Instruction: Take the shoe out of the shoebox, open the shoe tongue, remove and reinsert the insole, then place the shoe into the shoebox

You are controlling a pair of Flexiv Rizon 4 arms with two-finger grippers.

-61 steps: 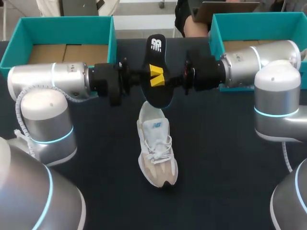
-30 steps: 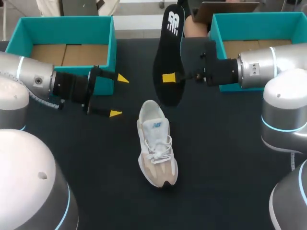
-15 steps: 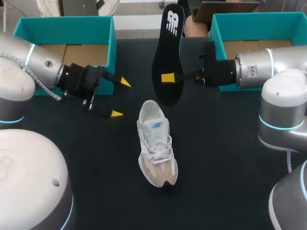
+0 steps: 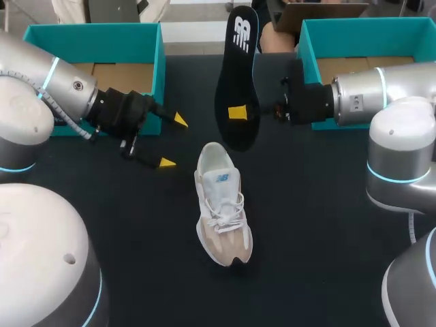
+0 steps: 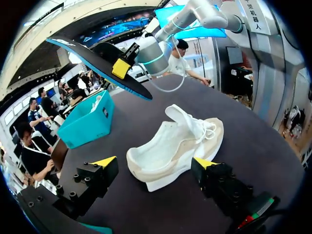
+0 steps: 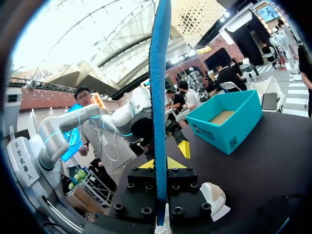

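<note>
Right gripper [image 4: 240, 112] clamping the insole [image 4: 237, 68] on edge, the shoe [image 4: 223, 204] lying below it, heel end nearer; left gripper [image 4: 172, 141], fingers wide, beside that heel.

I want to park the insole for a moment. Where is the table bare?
Bare table lies between the shoe and the right arm, and between the shoe and the left arm. It is crowded past the shoe's heel, between the left shoebox and right shoebox, where the held insole, right gripper and open left gripper sit.
</note>
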